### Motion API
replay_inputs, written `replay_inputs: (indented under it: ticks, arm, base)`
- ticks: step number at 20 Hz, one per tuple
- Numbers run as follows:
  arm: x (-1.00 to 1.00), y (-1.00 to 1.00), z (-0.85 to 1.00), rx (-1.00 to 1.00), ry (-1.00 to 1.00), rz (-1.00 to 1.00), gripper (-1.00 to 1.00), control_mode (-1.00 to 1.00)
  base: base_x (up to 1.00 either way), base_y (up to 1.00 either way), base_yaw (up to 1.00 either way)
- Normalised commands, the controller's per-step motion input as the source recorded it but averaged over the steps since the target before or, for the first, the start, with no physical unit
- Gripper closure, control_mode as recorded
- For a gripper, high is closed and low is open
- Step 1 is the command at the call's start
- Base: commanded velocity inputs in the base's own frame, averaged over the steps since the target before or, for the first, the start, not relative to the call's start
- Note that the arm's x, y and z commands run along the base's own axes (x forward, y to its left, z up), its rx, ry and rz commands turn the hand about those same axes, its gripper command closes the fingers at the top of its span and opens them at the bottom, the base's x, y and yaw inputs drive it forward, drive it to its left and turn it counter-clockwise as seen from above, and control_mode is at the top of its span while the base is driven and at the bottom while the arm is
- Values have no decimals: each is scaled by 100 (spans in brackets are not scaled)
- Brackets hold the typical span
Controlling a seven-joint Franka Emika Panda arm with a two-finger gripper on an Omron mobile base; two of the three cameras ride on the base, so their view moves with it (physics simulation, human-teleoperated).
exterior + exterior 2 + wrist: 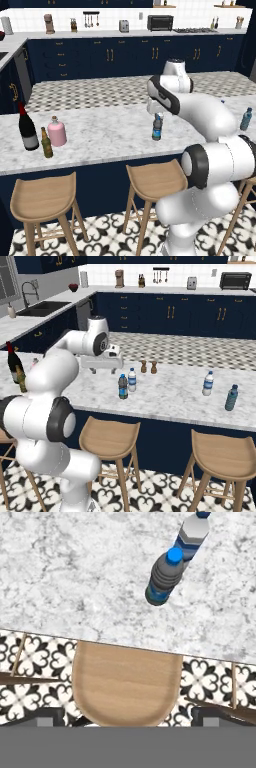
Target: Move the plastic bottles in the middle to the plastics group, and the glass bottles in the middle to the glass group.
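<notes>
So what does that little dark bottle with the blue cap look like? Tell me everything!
The dark bottle is small and slim, with a bright blue cap, a smoky grey see-through upper body that looks like plastic, and a blue band around the bottom. It stands upright on the marble counter, near the front edge above a wooden stool. A clear bottle with a blue and white label stands right behind it, very close; whether they touch is hard to tell. Nothing holds it; the open gripper hangs above, beside it.
</notes>
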Motion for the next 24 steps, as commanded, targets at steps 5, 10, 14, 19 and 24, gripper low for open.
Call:
replay_inputs:
  ticks: [5, 10, 14, 19, 24]
  arm:
    - [40, -18, -48, 1, -3, -3, -100, -100]
    - [52, -2, -23, 0, -6, 0, -100, -100]
    - [39, 0, 0, 0, -8, 0, -100, -100]
    - [20, -6, -1, 0, -9, 0, -100, -100]
    - [33, -21, -18, 0, -3, -1, -100, -100]
  base:
    - [0, 0, 0]
    - [0, 0, 0]
    - [0, 0, 0]
    - [0, 0, 0]
    - [0, 0, 0]
